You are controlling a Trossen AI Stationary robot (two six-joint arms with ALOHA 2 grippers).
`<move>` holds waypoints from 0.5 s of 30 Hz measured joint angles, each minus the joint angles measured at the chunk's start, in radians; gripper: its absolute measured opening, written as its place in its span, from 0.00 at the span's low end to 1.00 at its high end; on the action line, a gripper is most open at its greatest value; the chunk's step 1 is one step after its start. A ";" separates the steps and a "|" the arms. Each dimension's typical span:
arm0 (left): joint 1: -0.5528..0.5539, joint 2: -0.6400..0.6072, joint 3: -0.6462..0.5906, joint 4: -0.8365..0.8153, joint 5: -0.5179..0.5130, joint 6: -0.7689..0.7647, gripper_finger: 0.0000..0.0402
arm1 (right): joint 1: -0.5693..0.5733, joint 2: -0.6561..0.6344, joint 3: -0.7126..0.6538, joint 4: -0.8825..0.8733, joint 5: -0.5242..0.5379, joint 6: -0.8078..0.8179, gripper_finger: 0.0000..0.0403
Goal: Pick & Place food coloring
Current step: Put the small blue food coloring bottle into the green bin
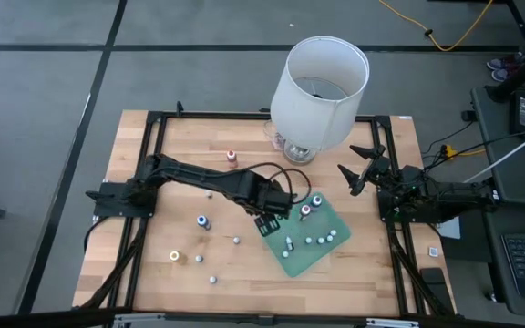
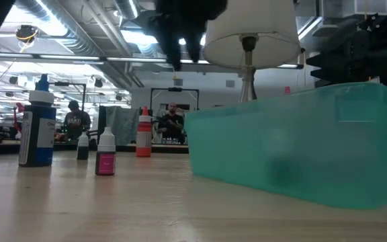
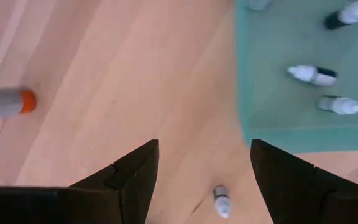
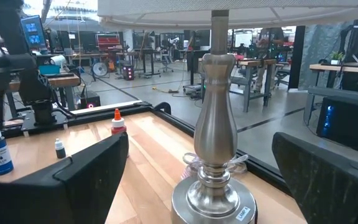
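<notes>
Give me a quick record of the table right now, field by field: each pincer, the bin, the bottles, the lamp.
left pincer: open, empty, hanging above the wood at the green bin's edge
right pincer: open, empty, waiting at the table's right side, facing the lamp
green bin: right of centre, several small bottles in it
red-topped bottle: standing on the wood near the lamp
blue-topped bottle: standing on the wood, left of the bin
yellow-topped bottle: front left of the table
lamp: at the table's far edge
</notes>
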 joint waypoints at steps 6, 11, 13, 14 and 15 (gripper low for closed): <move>0.018 -0.176 -0.279 0.141 -0.003 -0.058 0.61 | 0.000 0.000 0.000 -0.001 0.000 0.000 0.98; 0.034 -0.309 -0.493 0.234 -0.003 -0.154 0.61 | 0.000 0.000 0.000 -0.003 0.000 0.000 0.98; 0.044 -0.354 -0.565 0.240 -0.007 -0.198 0.61 | 0.000 0.000 0.000 -0.003 0.000 0.000 0.98; 0.050 -0.377 -0.600 0.243 -0.010 -0.220 0.61 | 0.000 0.000 0.000 -0.003 0.000 0.000 0.98; 0.056 -0.399 -0.632 0.241 -0.020 -0.239 0.61 | 0.000 0.000 0.000 -0.004 0.000 0.000 0.98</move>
